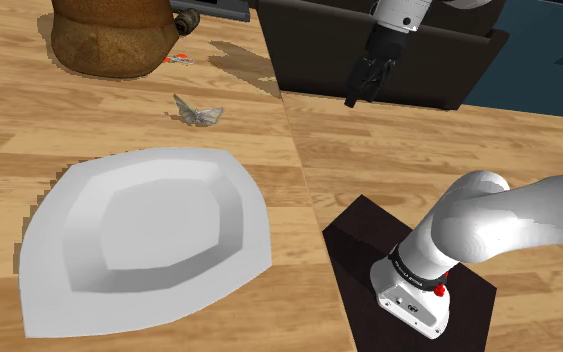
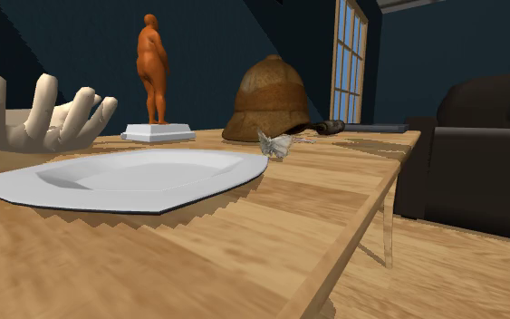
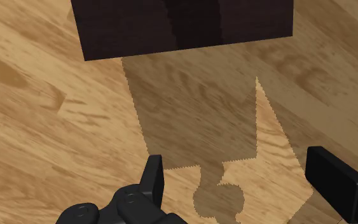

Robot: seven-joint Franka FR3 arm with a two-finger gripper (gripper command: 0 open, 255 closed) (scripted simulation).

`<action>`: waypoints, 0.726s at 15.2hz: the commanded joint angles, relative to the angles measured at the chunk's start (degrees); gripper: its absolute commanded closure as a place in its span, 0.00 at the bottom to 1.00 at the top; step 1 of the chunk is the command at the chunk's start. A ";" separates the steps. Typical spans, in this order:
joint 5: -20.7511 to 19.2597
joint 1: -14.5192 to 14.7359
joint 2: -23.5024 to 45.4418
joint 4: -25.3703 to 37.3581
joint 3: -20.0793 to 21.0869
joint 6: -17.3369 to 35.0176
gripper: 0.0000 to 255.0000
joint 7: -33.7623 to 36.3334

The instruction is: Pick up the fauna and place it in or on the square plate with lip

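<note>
White plate (image 1: pixel 149 235) lies on the wooden table (image 1: pixel 29 130) at the shoulder view's left. Grey moth figure (image 1: pixel 198 113) stands just beyond it, untouched, bare wood around it. Right of the table edge hangs the gripper (image 1: pixel 364 88), fingers wide apart and empty. Second exterior view adds a hand sculpture (image 2: pixel 44 113), an orange figurine (image 2: pixel 153 68) and a window (image 2: pixel 350 59).

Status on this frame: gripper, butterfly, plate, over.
Gripper empty, jaws open, well away from the butterfly. Butterfly on the table, beside the plate, not on it. Brown helmet stands near it; nothing between butterfly and plate.
</note>
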 commanded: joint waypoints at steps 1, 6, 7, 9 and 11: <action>0.00 0.00 0.00 0.00 0.00 0.00 0.00 0.00; 0.96 3.24 4.66 4.31 5.94 2.48 0.00 2.80; 1.01 3.81 5.68 5.28 7.12 2.92 0.00 3.37; 0.95 4.87 7.79 7.33 9.47 3.74 0.00 4.53; 0.70 5.81 10.00 9.52 11.84 4.47 0.00 5.72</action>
